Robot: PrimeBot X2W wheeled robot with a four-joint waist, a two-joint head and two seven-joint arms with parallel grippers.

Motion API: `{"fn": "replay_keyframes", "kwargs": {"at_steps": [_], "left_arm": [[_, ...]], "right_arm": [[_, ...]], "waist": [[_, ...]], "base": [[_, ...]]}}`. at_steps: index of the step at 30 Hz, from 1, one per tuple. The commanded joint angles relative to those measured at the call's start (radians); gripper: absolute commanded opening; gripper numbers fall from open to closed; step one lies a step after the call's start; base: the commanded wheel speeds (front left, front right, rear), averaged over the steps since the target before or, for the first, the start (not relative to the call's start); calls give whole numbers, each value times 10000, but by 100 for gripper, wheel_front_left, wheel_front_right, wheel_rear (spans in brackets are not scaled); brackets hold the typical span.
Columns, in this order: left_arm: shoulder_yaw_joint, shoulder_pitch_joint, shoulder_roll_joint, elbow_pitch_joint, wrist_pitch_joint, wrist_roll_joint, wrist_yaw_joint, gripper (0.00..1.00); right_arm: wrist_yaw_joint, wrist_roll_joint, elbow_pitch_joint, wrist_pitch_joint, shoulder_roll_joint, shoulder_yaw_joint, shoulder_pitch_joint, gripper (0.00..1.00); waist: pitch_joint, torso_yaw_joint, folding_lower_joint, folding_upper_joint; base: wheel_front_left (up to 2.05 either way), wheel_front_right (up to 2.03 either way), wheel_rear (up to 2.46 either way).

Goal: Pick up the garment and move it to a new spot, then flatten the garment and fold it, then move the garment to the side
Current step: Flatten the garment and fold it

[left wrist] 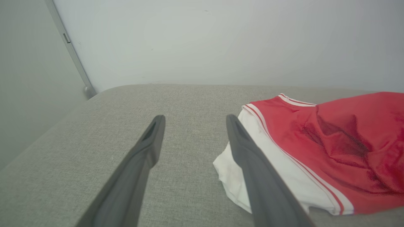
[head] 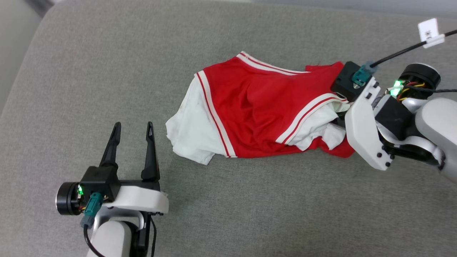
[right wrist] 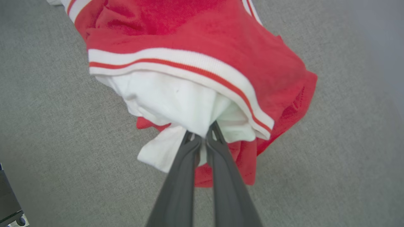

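You're pinching the bunched white sleeve point(right wrist: 176, 101) of the red jersey T-shirt point(head: 257, 107) with the right gripper point(right wrist: 203, 137), shirt lying crumpled on the grey woven cushion point(head: 89, 71); left gripper point(head: 132, 125) is hovering spread, just beside it. Be lifting slowly, since that thin limp knit could be slipping from such a small pinch.

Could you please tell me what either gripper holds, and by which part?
Right gripper pinches the red-and-white jersey T-shirt by its white sleeve; left gripper holds nothing.

Garment point(head: 257, 107) on cushion point(head: 107, 71), beside left tool point(head: 133, 124)
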Motion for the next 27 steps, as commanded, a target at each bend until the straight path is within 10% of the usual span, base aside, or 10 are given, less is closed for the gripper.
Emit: {"fn": "replay_keyframes", "kwargs": {"at_steps": [1, 15, 27], "left_arm": [[94, 167, -55, 45, -27, 86, -77, 100], [592, 1258, -192, 287, -29, 342, -429, 100], [687, 1298, -255, 463, -27, 540, -598, 100]], "right_arm": [[-5, 133, -217, -297, -223, 35, -22, 0], [-5, 1266, -859, -2688, -3261, -346, 3528, 0], [-9, 1187, 1837, -3681, -2323, -960, 5438, 0]], "waist": [[-396, -269, -1, 0], [-1443, -982, -1, 0], [-1497, -1155, -1, 0]], "base": [[0, 0, 0], [0, 0, 0], [0, 0, 0]]}}
